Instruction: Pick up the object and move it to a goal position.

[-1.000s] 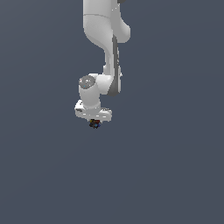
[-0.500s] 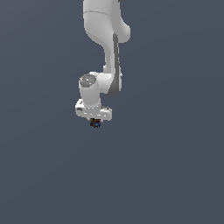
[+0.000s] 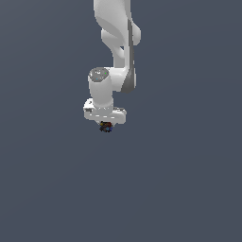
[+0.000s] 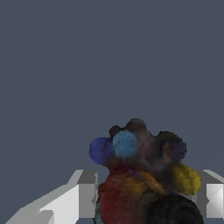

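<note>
The object [image 3: 105, 126] is a small dark lumpy cluster speckled with red, blue and yellow. It sits just under the white gripper [image 3: 105, 125] in the exterior view, held between the fingers. In the wrist view the object [image 4: 142, 175] fills the space between the two grey fingers [image 4: 83, 194], with blue lumps, a red lump and a yellow lump showing. The gripper is shut on it. The white arm [image 3: 116, 42] comes down from the top of the exterior view.
A plain dark grey-blue surface [image 3: 189, 189] fills the background in both views. No other objects show.
The gripper with the object has shifted slightly toward the exterior view's right and a little upward. The grip is unchanged.
</note>
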Tool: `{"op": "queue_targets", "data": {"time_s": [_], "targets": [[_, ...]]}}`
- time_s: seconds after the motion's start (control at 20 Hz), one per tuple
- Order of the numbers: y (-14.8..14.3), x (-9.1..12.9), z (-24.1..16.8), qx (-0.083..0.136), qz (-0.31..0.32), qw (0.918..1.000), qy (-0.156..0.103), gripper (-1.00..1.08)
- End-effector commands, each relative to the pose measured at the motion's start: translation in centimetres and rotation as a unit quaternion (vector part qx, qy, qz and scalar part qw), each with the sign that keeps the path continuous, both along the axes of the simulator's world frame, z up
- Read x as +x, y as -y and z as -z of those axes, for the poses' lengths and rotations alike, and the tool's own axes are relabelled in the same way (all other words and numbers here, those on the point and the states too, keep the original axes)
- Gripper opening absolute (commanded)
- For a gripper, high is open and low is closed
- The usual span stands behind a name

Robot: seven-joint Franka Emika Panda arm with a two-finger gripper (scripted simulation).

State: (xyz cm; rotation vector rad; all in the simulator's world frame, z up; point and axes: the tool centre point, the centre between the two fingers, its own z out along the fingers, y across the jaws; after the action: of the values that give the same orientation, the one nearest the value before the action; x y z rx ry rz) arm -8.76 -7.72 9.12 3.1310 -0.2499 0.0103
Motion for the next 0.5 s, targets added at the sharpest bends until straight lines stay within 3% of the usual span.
{"op": "queue_targets", "data": {"time_s": [0.0, 0.45], "targets": [[-0.9, -0.1, -2.1, 0.000, 0.000, 1.0000, 0.001, -1.00], [-4.8, -0.5, -11.2, -0.001, 0.000, 1.0000, 0.000, -1.00]]}}
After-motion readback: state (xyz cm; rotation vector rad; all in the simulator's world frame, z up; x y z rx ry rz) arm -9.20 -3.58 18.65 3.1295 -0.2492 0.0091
